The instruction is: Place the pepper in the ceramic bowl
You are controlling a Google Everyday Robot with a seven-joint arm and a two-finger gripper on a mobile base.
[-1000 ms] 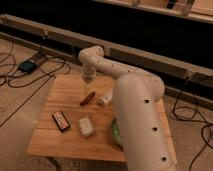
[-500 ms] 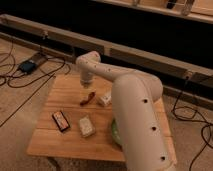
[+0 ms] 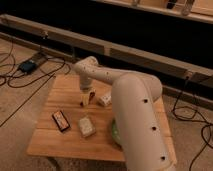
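Note:
The pepper, a small dark red-brown sliver, lies on the wooden table near its middle; only part of it shows beside the gripper. My gripper hangs from the white arm, pointing down right over the pepper, at or just above the tabletop. The ceramic bowl is at the table's right front. Only a thin green edge of it shows, since the thick arm covers the rest.
A flat black card with red marks lies at the left front. A pale box sits beside it. A small white object stands right of the pepper. Cables and a power unit lie on the floor left.
The gripper has swung left and come down over the pepper, now covering part of it. The other things on the table have not moved.

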